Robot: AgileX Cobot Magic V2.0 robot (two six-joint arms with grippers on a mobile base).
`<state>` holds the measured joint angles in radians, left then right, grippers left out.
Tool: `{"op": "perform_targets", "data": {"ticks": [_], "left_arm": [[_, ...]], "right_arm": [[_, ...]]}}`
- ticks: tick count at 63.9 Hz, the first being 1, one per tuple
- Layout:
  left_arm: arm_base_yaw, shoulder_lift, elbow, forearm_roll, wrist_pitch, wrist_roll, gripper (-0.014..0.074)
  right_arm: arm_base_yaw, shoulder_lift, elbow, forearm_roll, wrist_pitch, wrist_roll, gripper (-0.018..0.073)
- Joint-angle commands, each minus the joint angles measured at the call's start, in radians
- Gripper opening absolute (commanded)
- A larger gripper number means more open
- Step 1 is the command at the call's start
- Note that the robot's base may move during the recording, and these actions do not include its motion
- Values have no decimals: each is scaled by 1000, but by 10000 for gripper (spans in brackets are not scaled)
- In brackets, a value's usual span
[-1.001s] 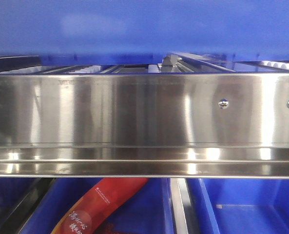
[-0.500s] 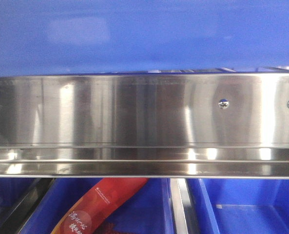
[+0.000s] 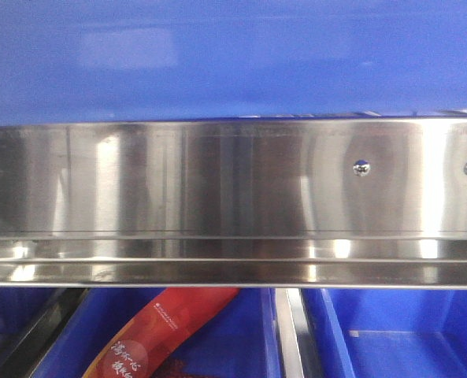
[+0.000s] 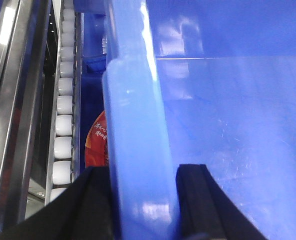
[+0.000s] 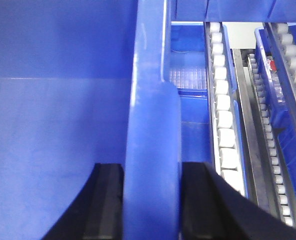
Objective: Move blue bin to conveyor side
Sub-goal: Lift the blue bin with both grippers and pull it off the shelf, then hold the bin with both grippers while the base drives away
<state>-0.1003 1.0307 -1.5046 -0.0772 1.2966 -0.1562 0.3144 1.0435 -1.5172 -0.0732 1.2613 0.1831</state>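
- Above the steel rail [image 3: 217, 181], the blue bin [image 3: 233, 55] fills the whole top of the front view; its lower edge runs right along the rail's upper edge, and I cannot tell whether it touches anything there
- Seen from the left wrist, the left hand [image 4: 144, 200] is clamped on the bin's rolled rim, with one black finger [image 4: 90, 205] outside the wall and the other inside; the rim fills the gap between them
- The right hand [image 5: 150, 200] grips the opposite rim the same way, its two dark fingers pressed to either side of the wall
- White rollers [image 5: 222, 115] run beside and lower than the rim in both wrist views; the bin is still held by the two hands, but its underside is hidden, so I cannot tell whether it is standing on the rollers
- Under the rail sit the lower bins [image 3: 398, 331], one of them holding a red packet [image 3: 166, 327]; they are apart from the bin in the hands
- As far as I can judge, the grasp and the lift are done and letting go is still to come; whether the carry is still under way or the bin is already set down I cannot tell
- I cannot tell whether the conveyor side shows in any of the views, so how much of the carry remains, if any, I cannot say
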Motion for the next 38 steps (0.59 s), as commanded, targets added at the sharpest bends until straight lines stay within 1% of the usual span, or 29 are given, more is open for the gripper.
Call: {"op": "perform_targets", "data": {"ticks": [1,38], "left_arm": [[-4,-21,-11,21,-75,20,-17],[-4,-21,-11,21,-75,20,-17]], "right_arm": [[-4,-20,-16,-63,-90,-8,-88],[-4,-20,-16,-63,-96,-8,-88]]}}
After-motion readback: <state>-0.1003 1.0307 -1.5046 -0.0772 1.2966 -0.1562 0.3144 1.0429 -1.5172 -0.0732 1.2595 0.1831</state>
